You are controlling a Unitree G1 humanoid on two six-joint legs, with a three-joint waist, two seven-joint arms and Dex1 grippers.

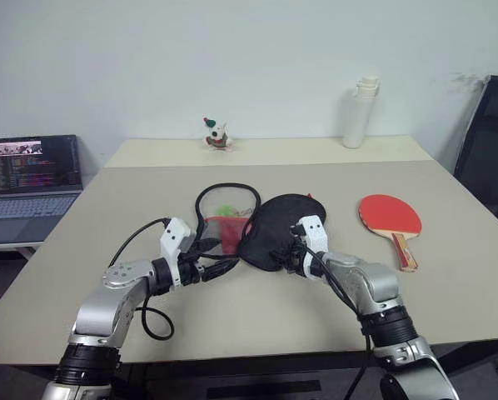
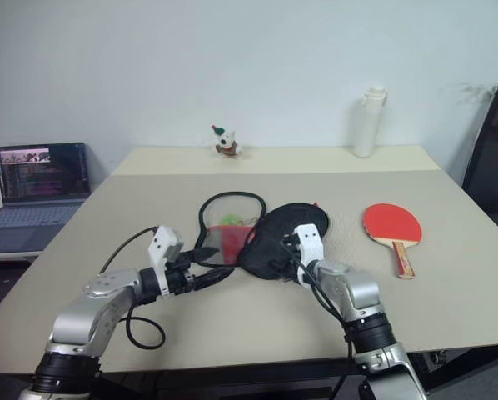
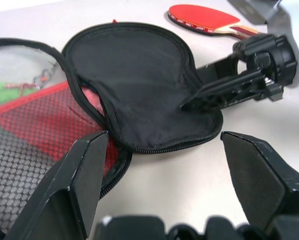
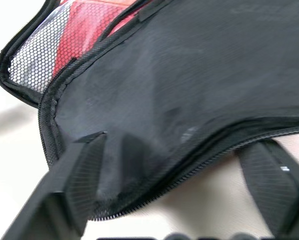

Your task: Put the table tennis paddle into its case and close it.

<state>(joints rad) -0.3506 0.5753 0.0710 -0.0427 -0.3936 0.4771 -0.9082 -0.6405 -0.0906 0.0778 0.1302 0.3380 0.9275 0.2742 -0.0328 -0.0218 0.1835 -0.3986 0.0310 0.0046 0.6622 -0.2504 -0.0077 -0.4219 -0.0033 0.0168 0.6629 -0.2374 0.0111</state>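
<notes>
Soft paddle-shaped zip case (image 1: pixel 270 229) lying unzipped and spread open mid beige table (image 1: pixel 449 283): black fabric flap (image 3: pixel 139 85) folded out toward the paddle side, black-mesh-over-red half (image 3: pixel 34 120) on the other side, loose black zipper edging looped above it.

Rigid table tennis paddle (image 1: pixel 389 218), round red rubber face, light wooden handle with dark/red stripes, flat on the table, outside the case, near its black flap, not touching, handle toward the near edge.

Left gripper (image 3: pixel 164 185) at the case's near rim, by the seam between mesh half and black flap; black fingers (image 3: pixel 74 185) spread wide, holding nothing.

Right gripper (image 4: pixel 174 200) on the black flap's near edge; one finger (image 4: pixel 84 175) over the fabric, the other (image 4: pixel 269 180) off the zipper rim on the table side; jaws apart, flap edge between them, pinch not confirmed.

Beyond the case, at the table's far edge: white bottle (image 1: pixel 359 112), small white-and-red figurine (image 1: pixel 216 134). Open laptop (image 1: pixel 32 179) off the table on the mesh side.
</notes>
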